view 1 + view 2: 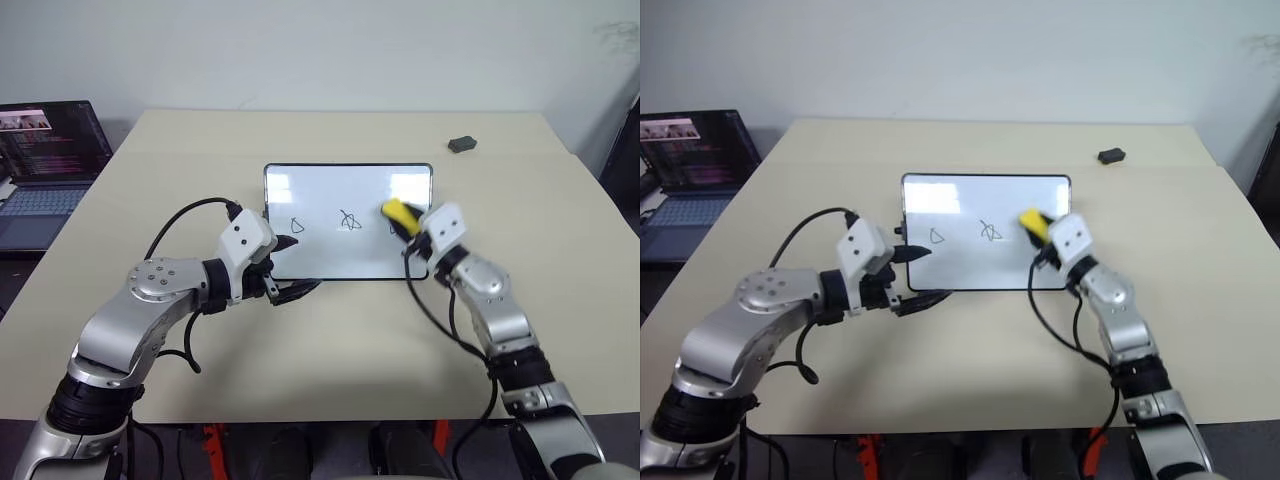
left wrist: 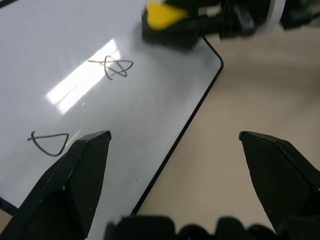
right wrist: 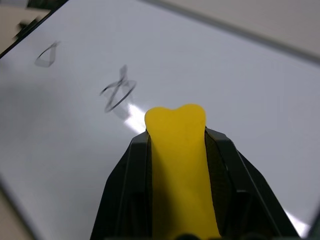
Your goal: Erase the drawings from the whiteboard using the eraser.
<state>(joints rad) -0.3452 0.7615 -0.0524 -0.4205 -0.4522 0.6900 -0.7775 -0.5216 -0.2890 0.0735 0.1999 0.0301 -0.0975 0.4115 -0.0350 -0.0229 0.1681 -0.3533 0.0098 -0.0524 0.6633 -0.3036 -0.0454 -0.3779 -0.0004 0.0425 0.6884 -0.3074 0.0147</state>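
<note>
The whiteboard (image 1: 340,185) lies flat in the middle of the table. Two of the drawings show on it: a triangle-like loop (image 1: 296,226) on the left and a scribbled star (image 1: 349,220) in the middle. My right gripper (image 1: 405,222) is shut on the yellow eraser (image 1: 397,211), which it holds over the board's right part, just right of the star. The eraser and gripper mostly hide a third mark. My left gripper (image 1: 295,268) stands open at the board's near left corner, one finger over the board and one over the table, with nothing between them.
An open laptop (image 1: 50,160) sits off the table's left side. A dark grey lump (image 1: 461,144) lies at the far right of the beige table (image 1: 330,340). Black cables loop from both wrists.
</note>
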